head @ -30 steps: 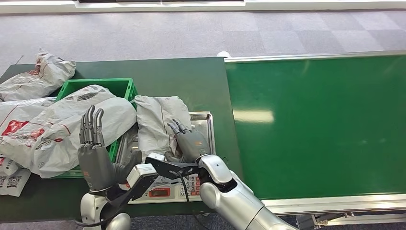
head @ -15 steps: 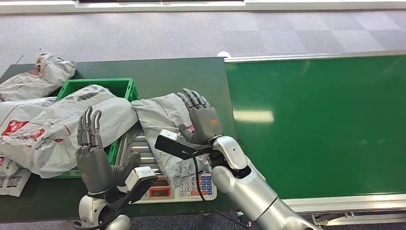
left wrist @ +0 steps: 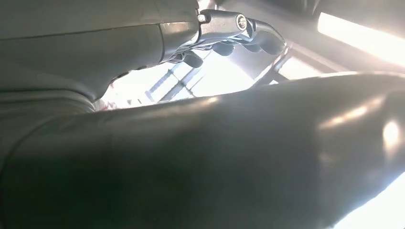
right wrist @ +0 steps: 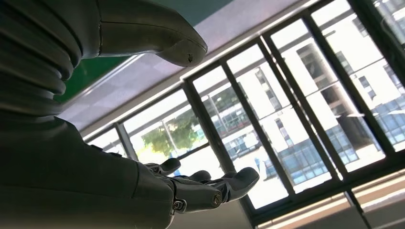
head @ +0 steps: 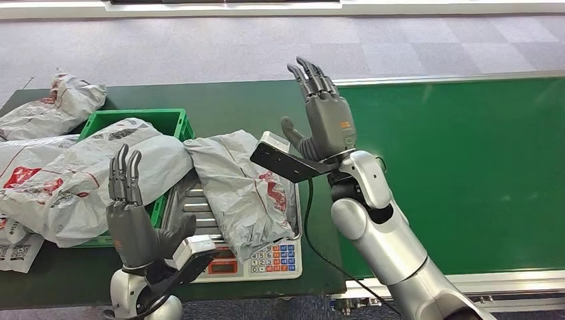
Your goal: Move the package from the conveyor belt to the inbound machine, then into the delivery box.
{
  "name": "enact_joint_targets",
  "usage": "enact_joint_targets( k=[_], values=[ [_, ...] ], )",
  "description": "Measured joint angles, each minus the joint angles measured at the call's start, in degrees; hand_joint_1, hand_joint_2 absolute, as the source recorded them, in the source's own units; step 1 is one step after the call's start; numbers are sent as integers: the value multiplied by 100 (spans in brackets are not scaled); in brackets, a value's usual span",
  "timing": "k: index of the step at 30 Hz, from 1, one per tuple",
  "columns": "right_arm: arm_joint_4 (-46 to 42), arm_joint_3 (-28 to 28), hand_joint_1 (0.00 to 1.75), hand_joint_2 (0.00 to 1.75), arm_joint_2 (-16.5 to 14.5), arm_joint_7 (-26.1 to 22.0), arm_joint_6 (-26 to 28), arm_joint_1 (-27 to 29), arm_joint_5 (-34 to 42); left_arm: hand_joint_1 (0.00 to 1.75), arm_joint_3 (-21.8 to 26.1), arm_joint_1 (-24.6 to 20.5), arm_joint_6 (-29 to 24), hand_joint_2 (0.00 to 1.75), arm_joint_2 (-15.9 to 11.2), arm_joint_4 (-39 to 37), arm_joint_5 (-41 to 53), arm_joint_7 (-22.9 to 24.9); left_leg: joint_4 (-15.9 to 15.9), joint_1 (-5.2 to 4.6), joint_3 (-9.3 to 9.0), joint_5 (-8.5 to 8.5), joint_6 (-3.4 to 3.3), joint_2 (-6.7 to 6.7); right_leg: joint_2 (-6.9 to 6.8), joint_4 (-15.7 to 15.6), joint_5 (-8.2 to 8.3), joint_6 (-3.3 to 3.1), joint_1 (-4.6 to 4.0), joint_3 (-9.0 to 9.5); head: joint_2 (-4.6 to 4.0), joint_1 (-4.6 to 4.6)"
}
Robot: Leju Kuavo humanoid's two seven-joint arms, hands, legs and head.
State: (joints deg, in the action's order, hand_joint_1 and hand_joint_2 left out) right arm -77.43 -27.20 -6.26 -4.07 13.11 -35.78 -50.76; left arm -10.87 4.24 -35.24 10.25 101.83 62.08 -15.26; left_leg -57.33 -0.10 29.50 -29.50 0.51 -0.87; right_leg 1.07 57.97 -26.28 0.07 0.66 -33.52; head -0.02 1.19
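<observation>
the grey package [head: 243, 193] is seen lying across the inbound machine [head: 266, 260], draped over its roller tray and hanging partly over the keypad end, its upper corner just beside the green delivery box [head: 166, 120]. nothing is gripping it. so the first leg of the task is judged done: the package is off the conveyor belt [head: 460, 173] and resting on the machine, and the second leg, into the box, is not yet begun.

the right robot hand [head: 326, 117] is held up high above the seam between the dark surface [head: 266, 107] and the belt, fingers apart and straight, holding nothing; the right wrist view confirms an open palm turned toward the windows. it is well apart from the package, up and to the belt side of it.

the left robot hand [head: 133, 220] is raised upright at the near edge, fingers extended and close side by side, thumb out, nothing held. it stands just beside the package's near left edge, between it and the heap of bags [head: 80, 180] spilling over the box.

for the next move, a grasp on the package is called for, probably from the nearer left side, then a lift over the box rim. the box is already heaped full, so room for the drop may be tight and a slide off the pile is a risk.
</observation>
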Motion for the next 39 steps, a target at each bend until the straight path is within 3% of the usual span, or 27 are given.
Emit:
enact_joint_targets(
  k=[5,10,14,18,23,28,33,39],
  values=[
    [-494,116,0,175,499,30,-163,314,-369,0,-116,-867,1661,0,-283,-543,330,416,-2,0,-6,3,1,-9,-10,-1,2,-2,-1,7,0,-1],
    [-905,282,0,175,1188,-205,131,1201,-324,0,-333,-2149,2354,0,-785,-1766,-35,215,-4,1,-9,7,2,-18,-19,-1,5,-2,-2,11,0,1],
    [-1323,457,0,175,1646,-356,368,2134,-307,0,-660,-3337,2931,175,-1259,-2935,-643,48,-4,1,-5,7,2,-13,-14,-1,7,-4,-1,6,0,1],
    [-1726,631,0,175,1996,-418,505,2915,-297,0,-1022,-4132,3290,175,-1637,-3759,-892,52,-2,2,3,6,2,-6,-6,0,7,-5,-1,-2,0,0],
    [-2121,871,0,175,2287,-357,577,3597,-297,0,-1406,-4655,3580,175,-1888,-4337,-1057,106,-2,1,9,6,2,-17,-15,-1,5,-5,-2,-7,0,1],
    [-2702,1296,0,175,2556,-303,949,4710,-241,0,-1894,-5140,4148,175,-2123,-4952,-1398,5,-2,1,15,2,0,-18,-18,-1,3,-4,0,-8,0,1],
    [-3226,1474,0,175,2653,-18,1278,5530,-380,0,-2375,-5299,4705,175,-2273,-5585,-1882,-219,2,1,14,0,0,-9,-11,-1,3,-4,0,-11,0,1],
    [-3475,1487,0,175,2688,194,1359,5845,-477,0,-2803,-5300,5476,175,-2404,-6053,-2431,-423,3,2,7,0,0,5,-2,-1,3,-4,0,-5,0,1]
  ],
)
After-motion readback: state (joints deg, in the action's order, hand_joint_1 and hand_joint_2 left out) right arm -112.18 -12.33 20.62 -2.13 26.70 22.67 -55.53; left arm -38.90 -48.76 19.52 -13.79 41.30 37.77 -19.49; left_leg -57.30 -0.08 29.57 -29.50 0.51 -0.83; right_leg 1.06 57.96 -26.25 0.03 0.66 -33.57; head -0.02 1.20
